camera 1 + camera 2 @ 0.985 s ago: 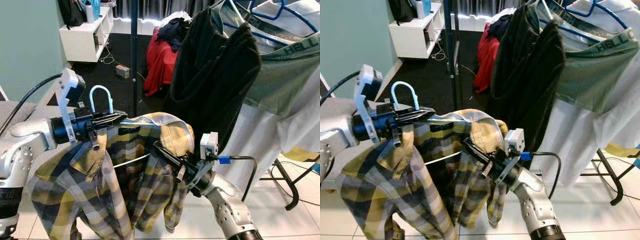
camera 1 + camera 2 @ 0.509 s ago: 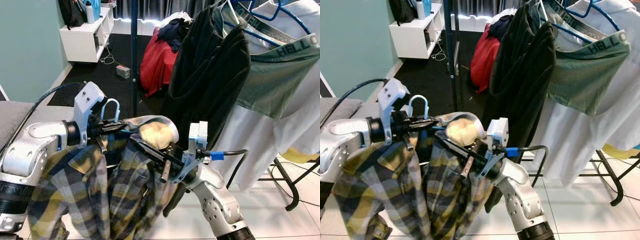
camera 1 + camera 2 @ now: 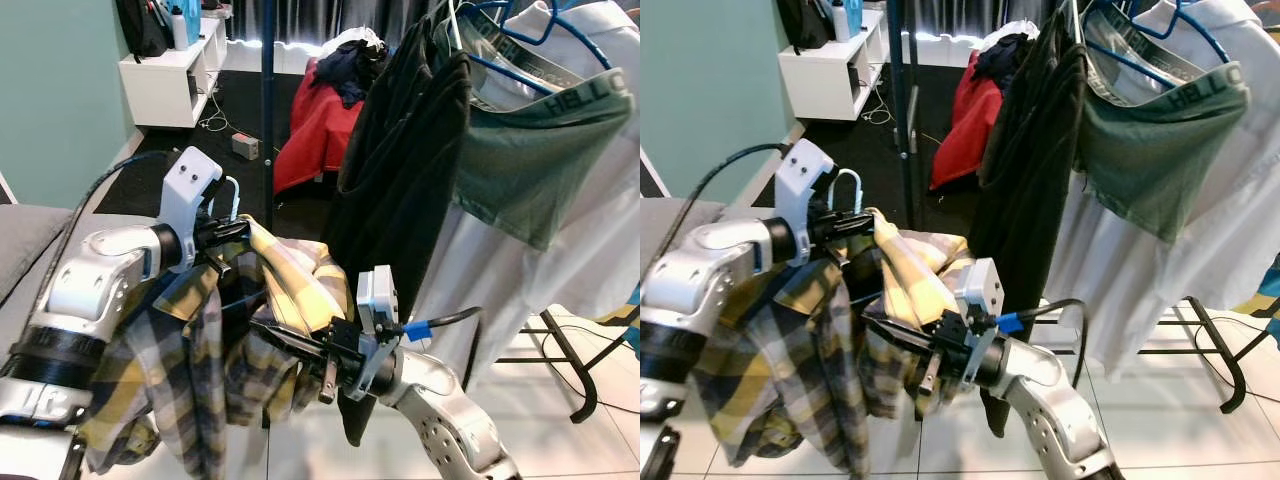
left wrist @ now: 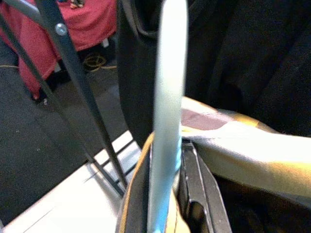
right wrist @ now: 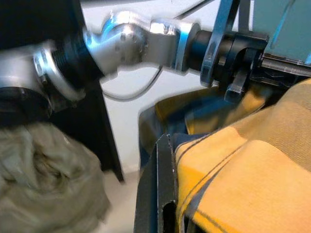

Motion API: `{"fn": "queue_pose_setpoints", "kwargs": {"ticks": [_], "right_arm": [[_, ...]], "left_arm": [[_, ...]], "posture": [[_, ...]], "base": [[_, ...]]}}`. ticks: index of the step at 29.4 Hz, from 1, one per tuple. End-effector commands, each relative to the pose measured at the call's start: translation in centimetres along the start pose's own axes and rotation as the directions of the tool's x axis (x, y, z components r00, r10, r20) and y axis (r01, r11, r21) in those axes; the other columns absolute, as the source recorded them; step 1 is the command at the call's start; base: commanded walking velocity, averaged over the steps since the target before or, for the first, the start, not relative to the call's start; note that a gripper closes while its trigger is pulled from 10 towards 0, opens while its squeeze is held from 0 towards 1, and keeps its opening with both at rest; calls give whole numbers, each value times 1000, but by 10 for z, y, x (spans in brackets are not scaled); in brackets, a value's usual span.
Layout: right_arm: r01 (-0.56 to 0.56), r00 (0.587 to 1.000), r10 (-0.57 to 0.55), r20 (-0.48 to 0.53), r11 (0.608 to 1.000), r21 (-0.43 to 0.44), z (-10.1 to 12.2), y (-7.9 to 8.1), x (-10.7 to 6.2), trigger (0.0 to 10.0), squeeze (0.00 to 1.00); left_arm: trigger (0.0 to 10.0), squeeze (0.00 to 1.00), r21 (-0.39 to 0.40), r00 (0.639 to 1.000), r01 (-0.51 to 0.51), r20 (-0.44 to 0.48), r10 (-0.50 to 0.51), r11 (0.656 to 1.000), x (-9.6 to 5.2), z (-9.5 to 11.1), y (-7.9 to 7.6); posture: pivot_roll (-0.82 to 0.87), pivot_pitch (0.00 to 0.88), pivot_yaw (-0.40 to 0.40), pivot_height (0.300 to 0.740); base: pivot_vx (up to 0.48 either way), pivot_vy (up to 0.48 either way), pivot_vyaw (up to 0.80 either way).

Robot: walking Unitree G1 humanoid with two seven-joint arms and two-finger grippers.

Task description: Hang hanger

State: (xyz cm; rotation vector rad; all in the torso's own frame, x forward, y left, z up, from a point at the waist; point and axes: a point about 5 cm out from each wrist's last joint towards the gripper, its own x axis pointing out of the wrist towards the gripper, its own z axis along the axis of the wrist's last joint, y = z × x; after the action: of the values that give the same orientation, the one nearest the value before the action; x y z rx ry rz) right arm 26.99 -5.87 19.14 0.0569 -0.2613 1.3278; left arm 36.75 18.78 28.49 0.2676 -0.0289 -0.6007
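Left eye view, "HELLO" on green waistband [image 3: 590,97], hanger [image 3: 232,196] in left pincer [image 3: 240,230]

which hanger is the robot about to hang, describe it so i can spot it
Start at the dark upright rack pole, then drop to the left gripper just left of it. The pale blue hanger hook stands up from that gripper, with a yellow plaid shirt draped below. The rack's other hangers are dark blue or white.
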Motion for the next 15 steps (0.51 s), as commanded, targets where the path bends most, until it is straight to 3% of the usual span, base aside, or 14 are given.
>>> {"fn": "queue_pose_setpoints", "kwargs": {"ticks": [1,2,4,5,6,7,8,9,10,11,13,14,15], "right_arm": [[-215,972,213,-93,977,-6,-23,30,3,0,0],[-154,968,145,-203,988,-30,-44,23,-8,0,0],[-154,968,145,-203,988,-30,-44,23,-8,0,0],[-114,959,94,-267,992,-58,-57,18,-16,0,0],[-114,959,94,-267,992,-58,-57,18,-16,0,0],[-68,955,46,-292,995,-66,-66,14,-21,0,0],[-49,951,25,-309,996,-71,-73,12,-24,1333,0],[-49,951,25,-309,996,-71,-73,12,-24,1333,0],[-40,947,14,-320,996,-75,-76,12,-25,3137,0],[-40,947,14,-320,996,-75,-76,12,-25,3137,0],[-33,949,6,-316,996,-81,-76,12,-24,5412,0],[-33,949,6,-316,996,-81,-76,12,-24,5412,0],[-27,953,-1,-303,996,-87,-74,11,-22,6980,71]], "left_arm": [[10000,0,-54,904,-419,64,422,906,-28,18,56],[10000,0,-86,897,-424,99,431,902,-31,26,60],[10000,0,-86,897,-424,99,431,902,-31,26,60],[10000,0,-118,893,-417,132,431,901,-32,33,62],[10000,0,-118,893,-417,132,431,901,-32,33,62],[10000,0,-183,893,-372,198,405,910,-34,44,61],[10000,0,-262,890,-282,287,354,923,-36,58,57],[10000,0,-262,890,-282,287,354,923,-36,58,57],[10000,0,-316,879,-178,375,295,932,-40,70,51],[10000,0,-316,879,-178,375,295,932,-40,70,51],[10000,0,-331,850,20,503,158,944,-46,88,37],[10000,0,-331,850,20,503,158,944,-46,88,37],[10000,0,-329,829,82,547,120,941,-49,93,31]], "posture": [[47,141,-22,740],[47,141,-21,740],[47,141,-21,740],[49,143,-22,740],[49,143,-22,740],[48,144,-21,740],[49,145,-21,740],[49,145,-21,740],[51,147,-22,740],[51,147,-22,740],[53,150,-24,740],[53,150,-24,740],[51,153,-24,740]], "base": [[0,0,0],[0,0,0],[0,0,0],[0,0,0],[0,0,0],[0,0,0],[0,0,0],[0,0,0],[0,0,0],[0,0,0],[0,0,0],[0,0,0],[0,0,0]]}}
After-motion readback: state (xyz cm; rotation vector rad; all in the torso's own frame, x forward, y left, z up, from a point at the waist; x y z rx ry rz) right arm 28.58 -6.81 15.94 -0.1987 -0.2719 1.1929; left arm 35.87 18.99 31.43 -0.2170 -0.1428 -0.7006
